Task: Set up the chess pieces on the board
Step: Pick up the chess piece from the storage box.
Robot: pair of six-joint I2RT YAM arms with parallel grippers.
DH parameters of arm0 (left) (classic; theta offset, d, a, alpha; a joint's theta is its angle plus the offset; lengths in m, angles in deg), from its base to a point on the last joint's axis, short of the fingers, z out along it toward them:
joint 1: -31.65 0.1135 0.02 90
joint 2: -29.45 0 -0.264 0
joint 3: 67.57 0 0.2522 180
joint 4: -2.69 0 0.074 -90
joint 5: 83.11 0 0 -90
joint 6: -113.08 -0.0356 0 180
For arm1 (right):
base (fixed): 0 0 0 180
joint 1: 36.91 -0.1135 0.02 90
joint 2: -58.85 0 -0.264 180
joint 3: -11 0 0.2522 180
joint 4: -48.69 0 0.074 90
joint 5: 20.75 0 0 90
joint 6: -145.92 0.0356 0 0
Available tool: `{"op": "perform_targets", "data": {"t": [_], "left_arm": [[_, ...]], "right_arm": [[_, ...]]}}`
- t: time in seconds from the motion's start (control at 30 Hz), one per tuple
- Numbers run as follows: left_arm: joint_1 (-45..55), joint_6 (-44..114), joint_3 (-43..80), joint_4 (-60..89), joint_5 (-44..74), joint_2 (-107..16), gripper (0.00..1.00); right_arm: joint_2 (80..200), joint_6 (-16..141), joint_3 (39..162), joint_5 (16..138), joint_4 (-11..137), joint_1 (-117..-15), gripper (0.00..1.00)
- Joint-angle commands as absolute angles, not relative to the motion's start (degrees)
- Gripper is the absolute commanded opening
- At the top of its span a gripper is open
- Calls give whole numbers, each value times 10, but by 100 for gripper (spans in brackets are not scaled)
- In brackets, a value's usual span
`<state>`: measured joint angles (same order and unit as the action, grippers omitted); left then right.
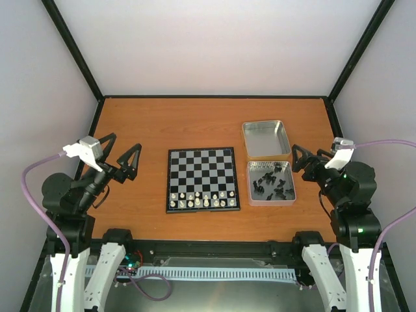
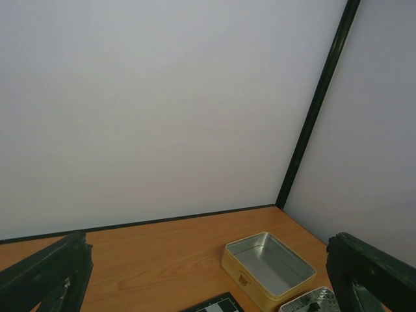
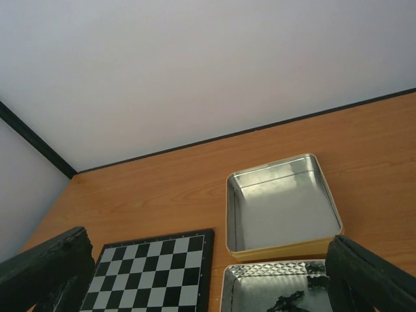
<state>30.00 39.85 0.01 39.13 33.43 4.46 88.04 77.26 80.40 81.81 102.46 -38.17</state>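
Left jaws and right jaws hang spread at the desk's (image 1: pixel 162 123) side edges. Black pieces (image 1: pixel 273 182) lie in the near tin (image 1: pixel 271 203), just right of the board (image 1: pixel 201 170). All views show the far tin's (image 2: pixel 266 263) yellow wall; its mark (image 2: pixel 242 281) is unreadable.

The board (image 1: pixel 201 170) lies flat at the centre of the top view, square to the frame, with black and silvery checks inside a black border. White pieces (image 1: pixel 200 198) stand in its two bottom rows. The black pieces (image 1: pixel 272 182) lie in a loose jumble, most tipped over, inside a tin (image 1: pixel 249 188) just right of the board. The right wrist view shows the board (image 3: pixel 156 266) at lower left and a few black pieces (image 3: pixel 289 300) at the bottom edge.
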Motion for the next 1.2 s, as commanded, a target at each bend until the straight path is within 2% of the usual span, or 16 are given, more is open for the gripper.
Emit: {"op": "perform_targets", "data": {"t": [0.0,0.3,0.47,0.6,0.87,1.0,1.13,1.17], "left_arm": [[307,418,-3,356,370,49,100],[298,456,-13,370,401,38,100],[297,507,-61,331,399,33,100],[297,526,-113,286,398,26,100],[297,480,-167,264,379,-9,100],[297,461,-173,286,365,-10,100],[297,438,-172,319,342,1,100],[297,434,-169,326,336,3,100]], "right_arm": [[872,806,789,831,1015,-373,97],[879,787,774,899,1045,-371,100],[932,761,758,944,1071,-371,99],[989,747,747,938,1077,-371,96],[1078,788,695,915,1040,-389,78],[1145,810,674,851,1022,-435,62],[1206,834,681,751,1014,-501,52],[1223,838,687,731,1013,-521,45]]}}
